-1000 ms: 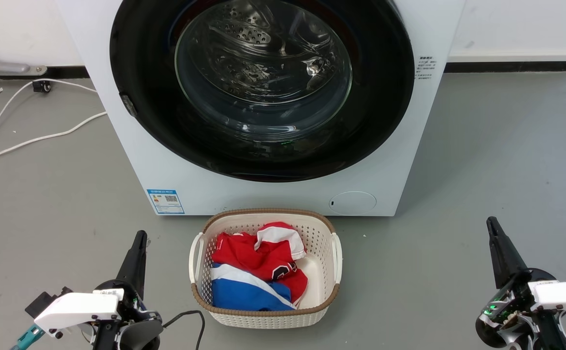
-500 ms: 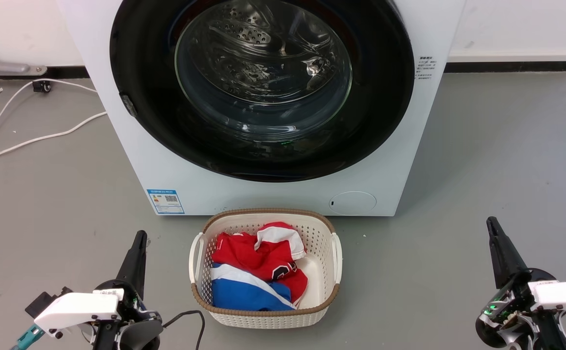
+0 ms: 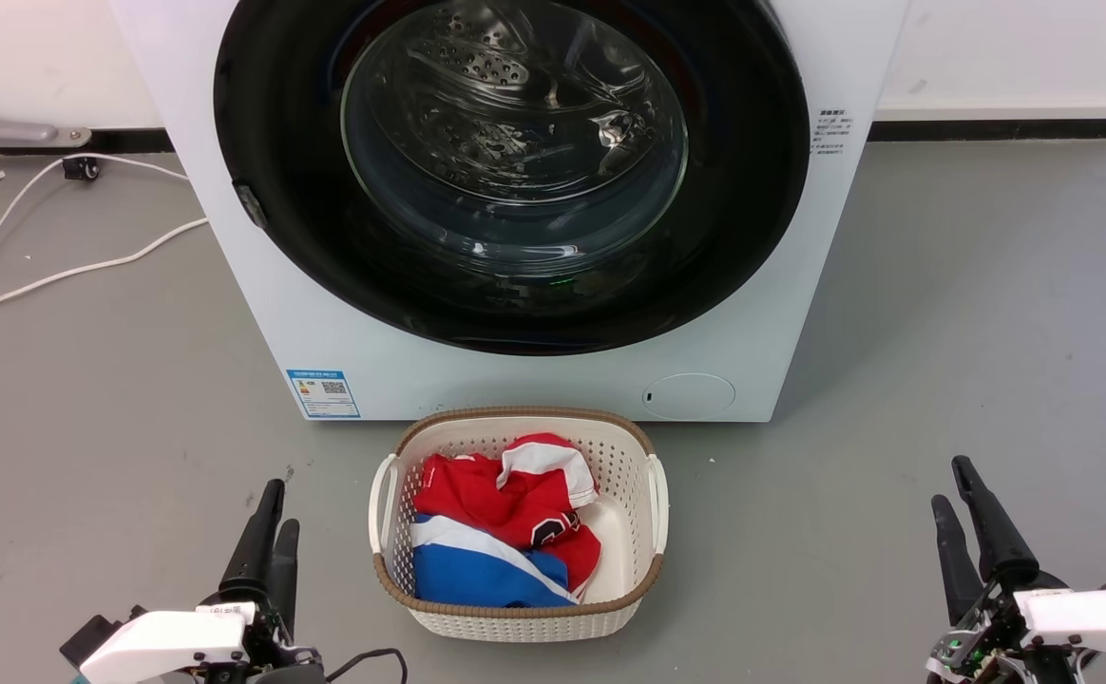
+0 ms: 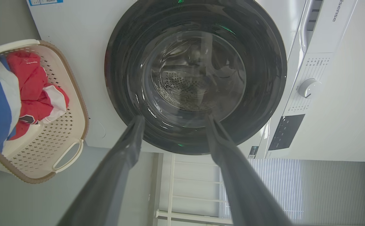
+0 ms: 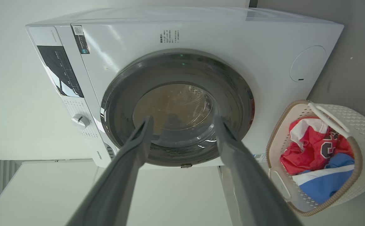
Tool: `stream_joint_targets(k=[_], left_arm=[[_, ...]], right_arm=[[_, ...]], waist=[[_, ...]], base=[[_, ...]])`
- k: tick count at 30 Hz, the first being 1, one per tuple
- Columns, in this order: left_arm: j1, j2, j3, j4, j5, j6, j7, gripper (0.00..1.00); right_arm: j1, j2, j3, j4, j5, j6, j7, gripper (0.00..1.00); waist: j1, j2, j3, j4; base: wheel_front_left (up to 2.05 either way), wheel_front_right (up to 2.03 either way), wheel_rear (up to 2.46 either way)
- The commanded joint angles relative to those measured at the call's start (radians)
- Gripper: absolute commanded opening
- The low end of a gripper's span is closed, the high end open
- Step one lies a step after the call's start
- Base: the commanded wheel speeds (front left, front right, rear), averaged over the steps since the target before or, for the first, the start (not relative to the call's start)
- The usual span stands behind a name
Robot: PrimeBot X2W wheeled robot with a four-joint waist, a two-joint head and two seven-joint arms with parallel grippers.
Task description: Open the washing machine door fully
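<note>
Left gripper (image 3: 280, 505) and right gripper (image 3: 950, 483) hung low, both claws spread and empty. Between them a cream perforated plastic basket (image 3: 526, 415) of red, white and blue clothes (image 3: 505, 522) stood just before the machine, a likely obstruction. Beyond, the large round glossy black washing machine door (image 3: 753, 190) sat shut and untouched; opening remained wholly undone. A white cable (image 3: 97, 266) lay far left.
</note>
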Motion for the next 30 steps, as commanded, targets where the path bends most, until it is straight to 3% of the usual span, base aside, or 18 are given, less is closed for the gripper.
stream_joint_targets(k=[1,15,30], left_arm=[[-0.009,0.003,0.0,-0.021,0.011,0.0,-0.01,1.0],[0.005,0.003,0.037,-0.022,0.139,0.0,-0.074,1.0],[0.017,0.004,0.091,-0.126,0.431,0.013,-0.132,1.0]], right_arm=[[-0.014,-0.001,0.004,-0.024,-0.011,0.0,-0.011,1.0],[-0.017,-0.002,-0.018,-0.003,-0.15,0.0,-0.076,1.0],[-0.025,-0.002,-0.04,-0.103,-0.533,0.0,-0.134,1.0]], waist=[[-0.0001,0.0,0.0,0.0],[-0.0001,0.0,0.0,-0.002],[-0.0001,0.0,0.005,-0.003]], base=[[0.0,0.0,0.0],[0.0,0.0,0.0],[0.0,0.0,0.0]])
